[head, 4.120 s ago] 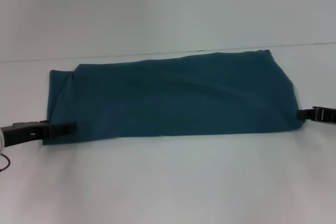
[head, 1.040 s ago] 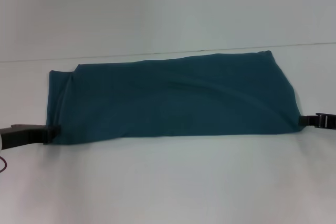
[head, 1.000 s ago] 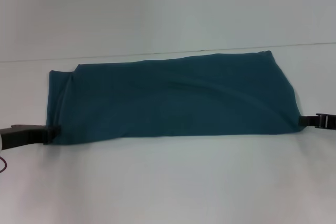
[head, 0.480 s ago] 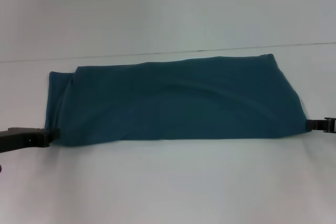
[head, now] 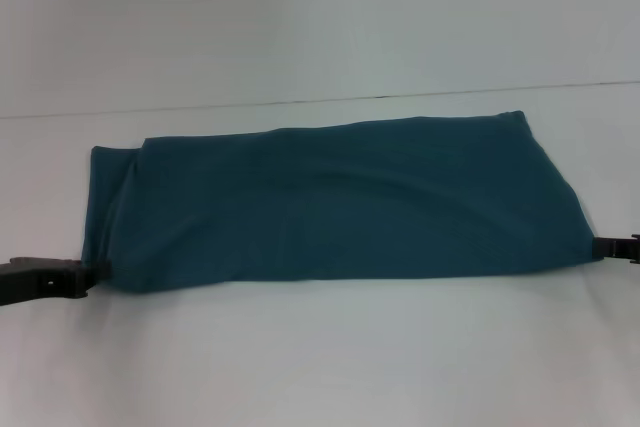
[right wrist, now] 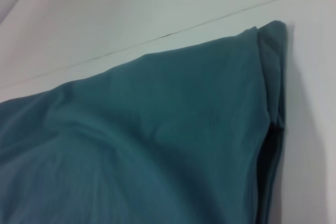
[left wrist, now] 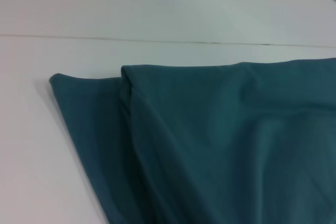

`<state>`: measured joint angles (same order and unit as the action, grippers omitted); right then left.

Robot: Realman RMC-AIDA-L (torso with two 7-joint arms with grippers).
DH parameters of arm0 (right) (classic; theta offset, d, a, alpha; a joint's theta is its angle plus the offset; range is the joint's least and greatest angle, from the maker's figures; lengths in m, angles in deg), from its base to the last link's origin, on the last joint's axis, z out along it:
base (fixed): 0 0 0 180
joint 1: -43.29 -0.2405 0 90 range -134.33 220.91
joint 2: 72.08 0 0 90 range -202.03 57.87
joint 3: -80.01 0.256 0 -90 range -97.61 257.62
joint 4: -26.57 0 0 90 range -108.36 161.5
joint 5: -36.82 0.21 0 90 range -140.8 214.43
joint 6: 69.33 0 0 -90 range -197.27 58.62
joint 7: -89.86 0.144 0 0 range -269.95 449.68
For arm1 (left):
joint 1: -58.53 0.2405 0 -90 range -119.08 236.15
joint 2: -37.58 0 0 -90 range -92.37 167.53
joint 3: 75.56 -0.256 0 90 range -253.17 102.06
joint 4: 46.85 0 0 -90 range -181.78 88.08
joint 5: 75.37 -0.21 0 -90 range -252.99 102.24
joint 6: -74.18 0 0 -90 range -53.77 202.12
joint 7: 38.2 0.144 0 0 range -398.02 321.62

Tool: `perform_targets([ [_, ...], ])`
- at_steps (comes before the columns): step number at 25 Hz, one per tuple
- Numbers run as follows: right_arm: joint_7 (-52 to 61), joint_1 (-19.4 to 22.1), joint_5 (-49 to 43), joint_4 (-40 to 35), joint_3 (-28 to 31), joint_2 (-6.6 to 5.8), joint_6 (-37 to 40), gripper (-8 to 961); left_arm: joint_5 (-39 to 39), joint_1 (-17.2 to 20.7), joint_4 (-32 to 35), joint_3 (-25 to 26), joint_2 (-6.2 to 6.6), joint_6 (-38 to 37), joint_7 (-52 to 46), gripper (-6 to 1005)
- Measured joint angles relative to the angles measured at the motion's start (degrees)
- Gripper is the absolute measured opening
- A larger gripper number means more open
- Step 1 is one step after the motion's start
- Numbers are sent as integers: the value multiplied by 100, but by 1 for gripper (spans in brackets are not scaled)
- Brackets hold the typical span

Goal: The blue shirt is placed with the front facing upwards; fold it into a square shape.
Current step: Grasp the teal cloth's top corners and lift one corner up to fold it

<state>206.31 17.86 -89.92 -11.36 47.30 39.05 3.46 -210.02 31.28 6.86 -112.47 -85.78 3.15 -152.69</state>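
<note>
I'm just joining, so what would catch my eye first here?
The blue shirt, folded into a long band with no lettering showing, stretches across the white table. The left gripper and right gripper sit at its two near corners.

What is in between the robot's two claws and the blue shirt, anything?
Nothing visible. The left gripper sits right at the near left corner of the blue shirt, and the right gripper sits right at its near right corner. Only bare white table lies around the long folded shirt.
</note>
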Motion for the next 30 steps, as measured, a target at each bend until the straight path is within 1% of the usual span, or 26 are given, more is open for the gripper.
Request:
perform_targets([
  [12, -99, 198, 0, -54, 58, -23, 269, 82, 1, 170, 336, 71, -20, -688, 71, 25],
  [19, -132, 215, -13, -76, 156, -36, 446, 95, -5, 237, 427, 159, -7, -1102, 147, 44],
  [24, -132, 214, -26, -76, 160, -40, 460, 104, -17, 261, 439, 320, 4, -1177, 208, 58],
  [30, -132, 214, -23, -74, 171, -19, 358, 115, -4, 261, 398, 354, 13, -1121, 206, 74],
])
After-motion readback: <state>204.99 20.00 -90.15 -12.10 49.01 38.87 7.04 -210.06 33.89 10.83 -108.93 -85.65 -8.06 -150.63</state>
